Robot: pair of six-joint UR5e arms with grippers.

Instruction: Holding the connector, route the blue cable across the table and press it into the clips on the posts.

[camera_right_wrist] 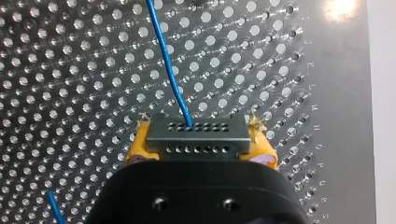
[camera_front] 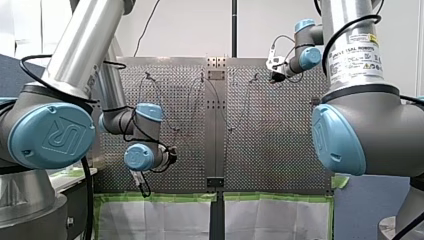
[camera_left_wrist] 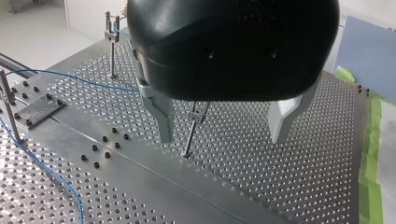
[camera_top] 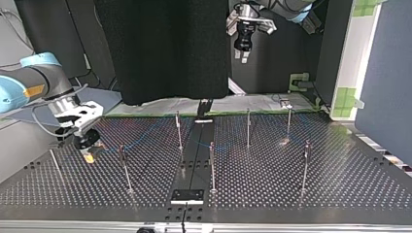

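here, my right gripper [camera_right_wrist: 200,145] is clamped on the connector [camera_right_wrist: 198,133], a grey block with two rows of small holes, pinched from both sides by the yellow pads [camera_right_wrist: 139,145]. the blue cable [camera_right_wrist: 167,70] leaves the connector's upper row and runs ahead of the gripper over the perforated worktop [camera_right_wrist: 70,70]; a second short piece of blue cable shows beside the gripper body. in the top view this gripper sits low over the worktop at the view's left, just beside a thin post [camera_top: 124,167], and i cannot tell whether the connector touches the surface. a faint blue line runs from there across the plate toward the middle posts [camera_top: 179,128]. my left gripper [camera_left_wrist: 224,128] hangs well above the worktop, its two metal fingers [camera_left_wrist: 164,122] spread wide with nothing held between them. on the worktop below it stands a slim post [camera_left_wrist: 190,135], seen between the fingers and nearer to one of them. in the same left wrist view the blue cable lies across the perforated plate and rises to the clip [camera_left_wrist: 112,33] at the top of a far post. another stretch passes near a post at the edge [camera_left_wrist: 8,109]. green tape [camera_left_wrist: 371,140] lines the worktop's border.
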